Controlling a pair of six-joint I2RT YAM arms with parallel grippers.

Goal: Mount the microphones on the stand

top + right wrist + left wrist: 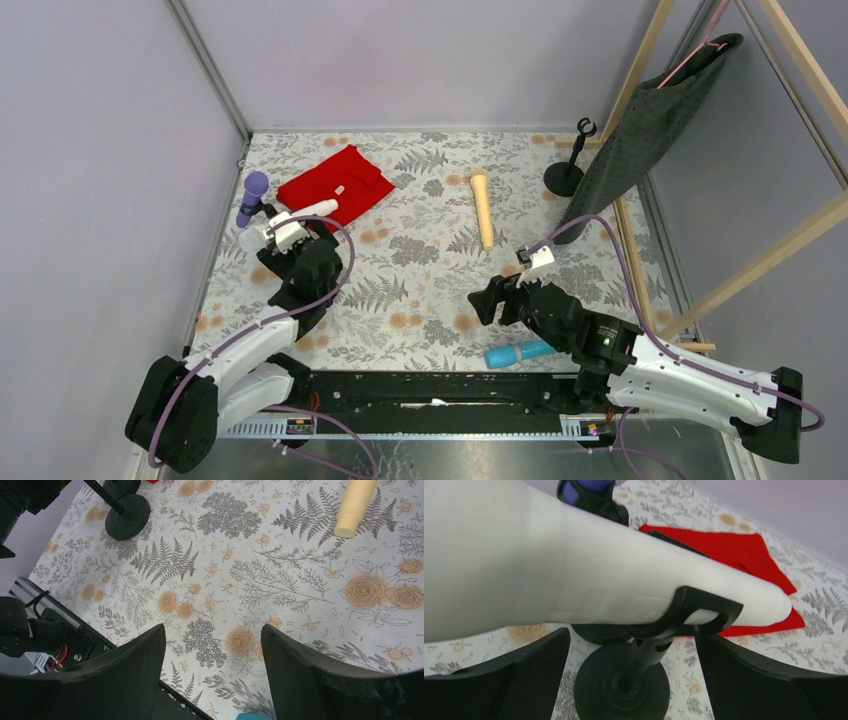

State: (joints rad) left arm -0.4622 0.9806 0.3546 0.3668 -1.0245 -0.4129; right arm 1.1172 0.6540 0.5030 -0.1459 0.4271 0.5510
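The left gripper [631, 637] stood wide open, one finger on either side of a stand [621, 687], gripping nothing. Just above those fingers the white microphone [589, 575] lay across the stand's clip [696, 611], tilted, its narrow end poking through. It appeared to be seated, though how firmly the clip held it could not be told. Just beyond the gripper, the purple microphone [252, 193] stood in a second clip, with a red cloth [335, 185] lying nearby.

The right gripper [212, 630] was open too, with only bare tabletop [420, 280] between its fingers. The cream microphone [483, 208] lay flat ahead of it, well apart, and the blue microphone [518, 352] lay flat just behind it, close by the arm. An empty stand [566, 172] waited farther ahead and to the gripper's right.

By my reckoning the job was about half done: two microphones were on stands and two were not. Only one free stand was visible, so where the fourth microphone would go was unclear.
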